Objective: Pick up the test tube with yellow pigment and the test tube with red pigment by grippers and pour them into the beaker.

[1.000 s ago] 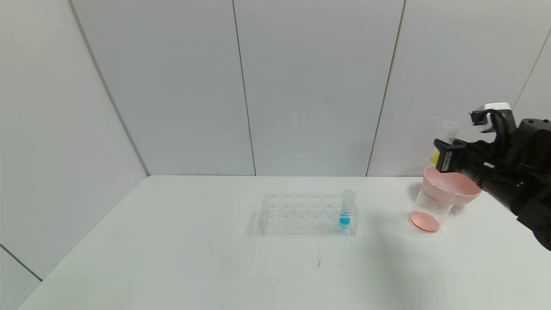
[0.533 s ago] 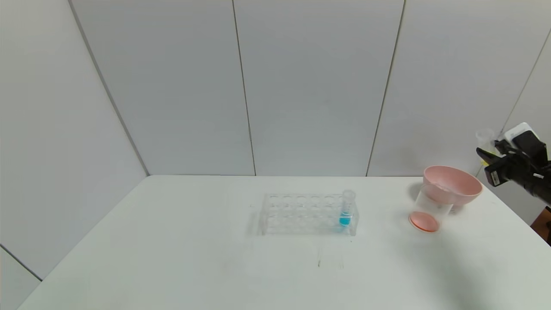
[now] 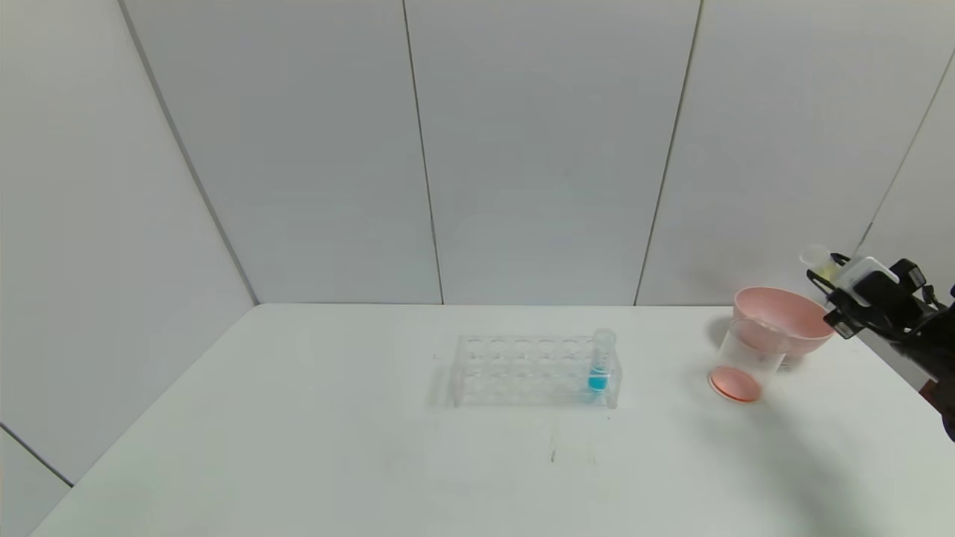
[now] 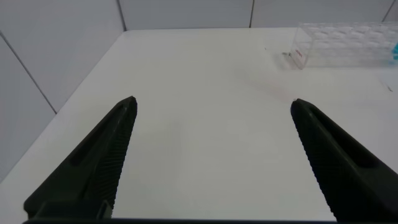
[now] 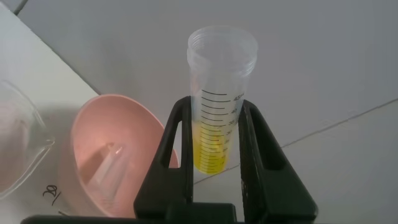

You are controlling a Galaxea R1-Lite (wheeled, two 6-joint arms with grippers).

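Your right gripper (image 3: 834,287) is clamped on the test tube with yellow pigment (image 5: 217,106), held above the table's (image 3: 298,418) right edge, just beyond the pink bowl (image 3: 783,319). A clear tube lies in that bowl; you can't make out its contents. The beaker (image 3: 742,362), reddish at the bottom, stands against the bowl. The tube rack (image 3: 533,369) with the blue tube (image 3: 599,362) sits well apart. Your left gripper (image 4: 211,162) hangs spread wide over bare table.
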